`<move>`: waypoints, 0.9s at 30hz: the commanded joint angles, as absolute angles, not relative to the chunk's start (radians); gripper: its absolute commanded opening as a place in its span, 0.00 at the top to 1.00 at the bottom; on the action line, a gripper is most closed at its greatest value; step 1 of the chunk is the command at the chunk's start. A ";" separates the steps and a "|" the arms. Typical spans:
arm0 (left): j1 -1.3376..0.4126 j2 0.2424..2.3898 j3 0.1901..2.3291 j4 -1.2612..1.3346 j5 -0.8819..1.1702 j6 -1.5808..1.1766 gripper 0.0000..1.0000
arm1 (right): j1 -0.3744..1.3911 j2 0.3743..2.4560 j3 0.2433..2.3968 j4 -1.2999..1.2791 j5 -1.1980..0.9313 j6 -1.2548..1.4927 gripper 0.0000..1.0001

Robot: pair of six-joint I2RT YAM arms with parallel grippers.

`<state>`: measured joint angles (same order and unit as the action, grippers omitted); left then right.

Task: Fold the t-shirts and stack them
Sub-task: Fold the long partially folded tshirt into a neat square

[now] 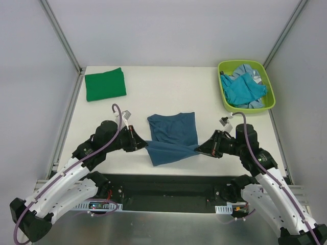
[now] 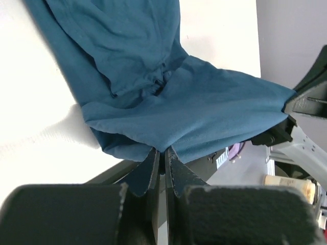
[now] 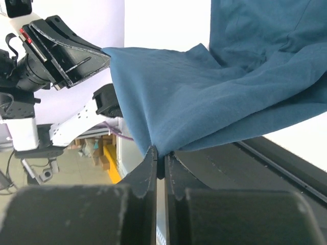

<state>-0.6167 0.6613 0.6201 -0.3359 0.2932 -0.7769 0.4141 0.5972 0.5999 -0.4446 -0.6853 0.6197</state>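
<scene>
A dark teal-blue t-shirt [image 1: 172, 138] lies partly folded mid-table, its near part lifted off the surface. My left gripper [image 1: 143, 144] is shut on its left edge; my right gripper [image 1: 199, 149] is shut on its right edge. In the left wrist view the gripper [image 2: 163, 151] pinches the cloth [image 2: 179, 107]. In the right wrist view the gripper [image 3: 161, 151] pinches the cloth [image 3: 204, 97]. A bright green t-shirt [image 1: 104, 84] lies folded at the far left. Turquoise and pale blue t-shirts [image 1: 244, 88] lie crumpled in the bin.
A lime-green plastic bin [image 1: 270, 102] stands at the far right corner. The table's near edge with a dark channel [image 1: 168, 186] runs between the arm bases. Grey walls and metal rails enclose the table.
</scene>
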 commanded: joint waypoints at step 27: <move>-0.439 1.075 0.815 -0.143 0.227 -0.689 1.00 | 0.307 0.857 0.710 -0.143 -0.338 0.555 1.00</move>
